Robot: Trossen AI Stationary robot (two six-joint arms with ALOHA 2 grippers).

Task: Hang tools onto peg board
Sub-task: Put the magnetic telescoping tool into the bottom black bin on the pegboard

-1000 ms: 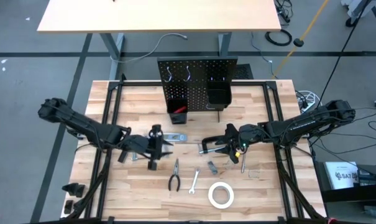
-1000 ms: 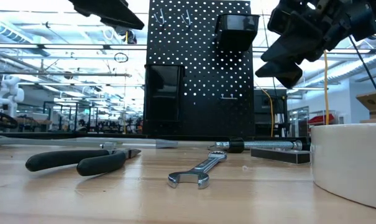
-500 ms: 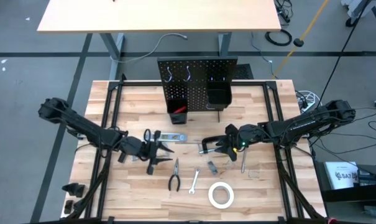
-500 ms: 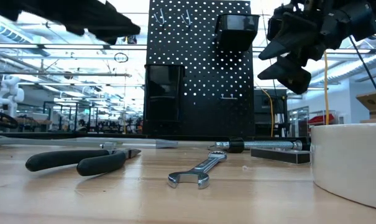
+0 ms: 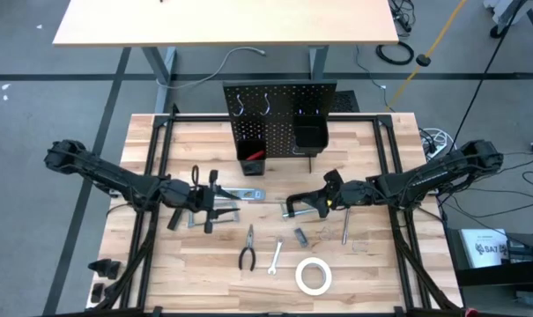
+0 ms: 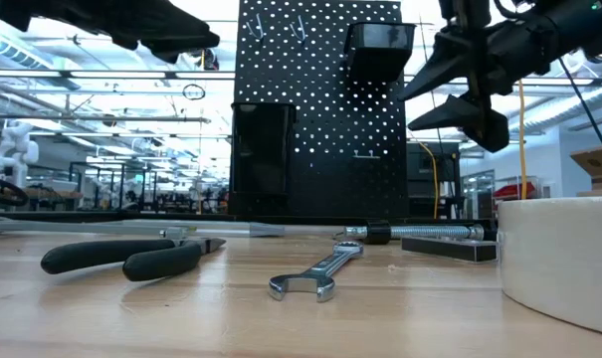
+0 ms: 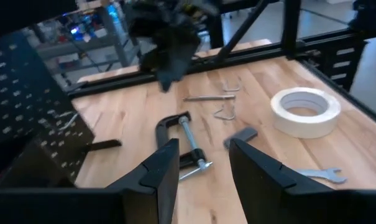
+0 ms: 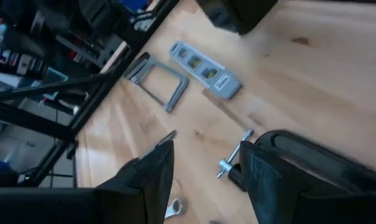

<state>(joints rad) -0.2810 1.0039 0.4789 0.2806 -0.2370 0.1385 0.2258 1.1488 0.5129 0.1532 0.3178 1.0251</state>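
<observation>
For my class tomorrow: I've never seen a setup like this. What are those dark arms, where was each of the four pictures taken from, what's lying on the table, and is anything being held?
These are two robot arms at a wooden table. One picture looks straight down, one looks level across the tabletop, and two come from cameras on the arms' wrists.

Standing at the back is a black peg board with hooks and bins. Lying on the table are a C-clamp, a level, pliers, a wrench and a tape roll.

The left pincer hovers near the level, and the right pincer hovers beside the C-clamp. Both are open and hold nothing.
</observation>
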